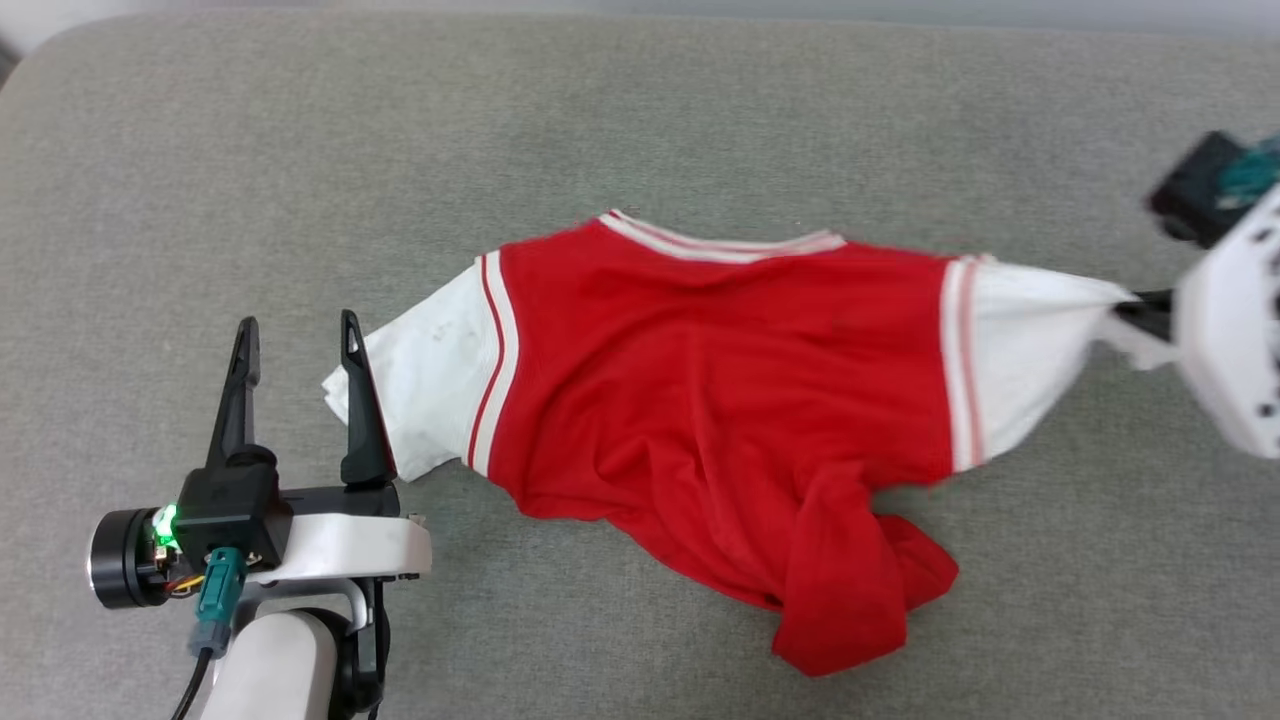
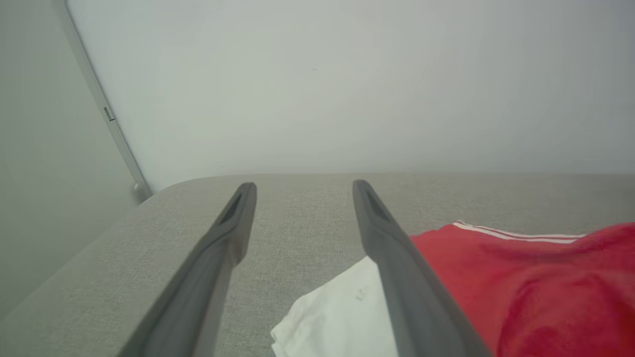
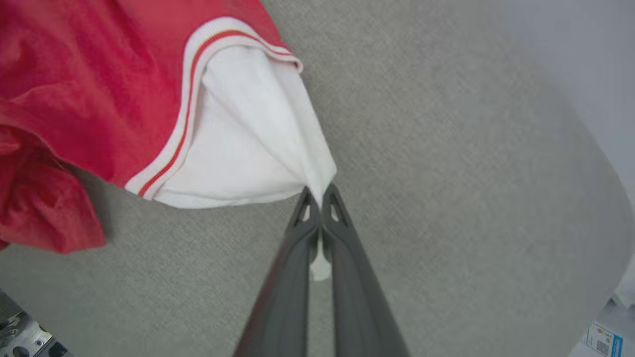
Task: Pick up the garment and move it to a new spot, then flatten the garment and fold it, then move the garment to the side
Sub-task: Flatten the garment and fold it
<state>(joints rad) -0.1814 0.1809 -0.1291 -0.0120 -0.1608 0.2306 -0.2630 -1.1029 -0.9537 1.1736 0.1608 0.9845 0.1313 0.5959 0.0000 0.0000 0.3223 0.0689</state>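
Evidently only flattening is underway, folding undone: right end effector, frame right, clamps a sleeve of the shirt; left end effector, lower left, stands spread apart.

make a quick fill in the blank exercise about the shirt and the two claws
1. The right claw is shut on a sleeve coloured ____.
2. The left claw is ____, gripping nothing.
3. The garment has a body coloured ____.
4. It lies on a ____ fabric surface.
Missing words: white; open; red; grey.
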